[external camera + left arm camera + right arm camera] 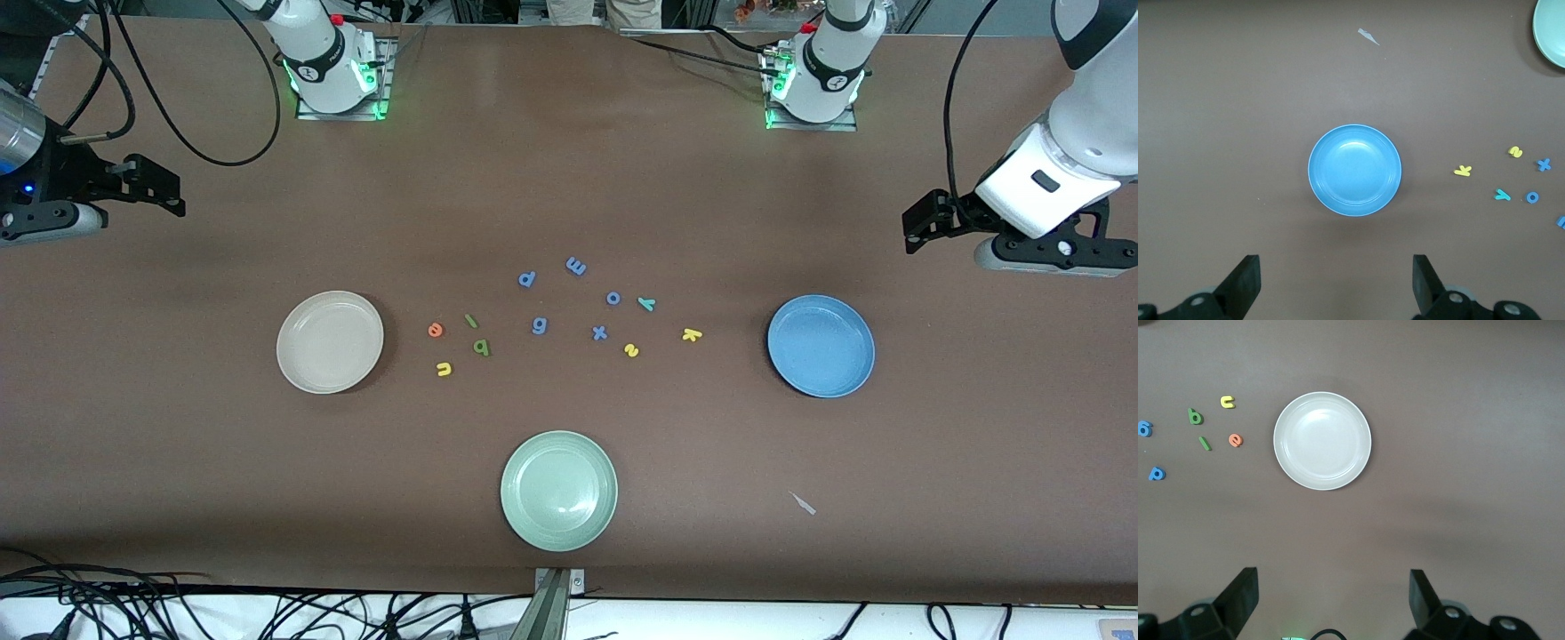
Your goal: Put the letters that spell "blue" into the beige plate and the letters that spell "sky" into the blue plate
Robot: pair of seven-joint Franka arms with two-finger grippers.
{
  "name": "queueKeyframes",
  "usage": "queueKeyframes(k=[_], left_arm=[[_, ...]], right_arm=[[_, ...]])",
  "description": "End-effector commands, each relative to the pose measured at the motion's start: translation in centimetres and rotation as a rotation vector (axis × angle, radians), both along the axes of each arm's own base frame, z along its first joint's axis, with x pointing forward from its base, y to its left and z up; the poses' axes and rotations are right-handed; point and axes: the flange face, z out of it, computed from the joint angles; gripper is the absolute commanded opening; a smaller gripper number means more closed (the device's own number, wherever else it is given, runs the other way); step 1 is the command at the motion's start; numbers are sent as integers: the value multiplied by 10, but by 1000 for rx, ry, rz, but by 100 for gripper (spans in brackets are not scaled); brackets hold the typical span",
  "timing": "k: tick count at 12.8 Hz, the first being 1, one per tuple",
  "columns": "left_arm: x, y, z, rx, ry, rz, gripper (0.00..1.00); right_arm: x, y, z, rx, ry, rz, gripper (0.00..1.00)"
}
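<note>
The beige plate (330, 342) (1322, 441) lies empty toward the right arm's end. Beside it sit orange e (435, 330), green l (471, 321), dark green b (481, 348) and yellow u (444, 369). The blue plate (821, 346) (1355, 170) lies empty toward the left arm's end, with yellow k (692, 335), yellow s (631, 350) and teal y (646, 304) beside it. My left gripper (917, 224) (1337, 280) and right gripper (167, 190) (1333, 597) hang open and empty over bare table at their own ends.
Blue letters p (527, 279), m (575, 265), o (613, 298), g (540, 325) and x (599, 333) lie between the two letter groups. A pale green plate (558, 490) sits nearer the front camera. A small pale scrap (803, 503) lies near it.
</note>
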Motion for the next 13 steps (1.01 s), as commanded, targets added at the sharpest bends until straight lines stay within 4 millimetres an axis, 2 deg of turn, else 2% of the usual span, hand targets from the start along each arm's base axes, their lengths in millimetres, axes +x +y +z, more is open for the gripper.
queueKeyframes(k=[1,8,10,11,12,13], left_arm=[[-18,6,2,-17,-16,-16,100],[-16,1,6,-17,-28,-26,100],[-17,8,1,-18,-23,-26,100],[-18,-4,2,-16,-25,-57,100],[-17,11,2,-16,-22,-33,100],[-17,9,2,-18,-23,-38,100]], right_arm=[[3,0,4,10,-7,6,100],[4,1,4,10,-8,8,100],[4,1,4,10,-8,8,100],[4,0,4,10,-8,6,100],[3,0,4,10,-7,6,100],[3,0,4,10,-7,6,100]])
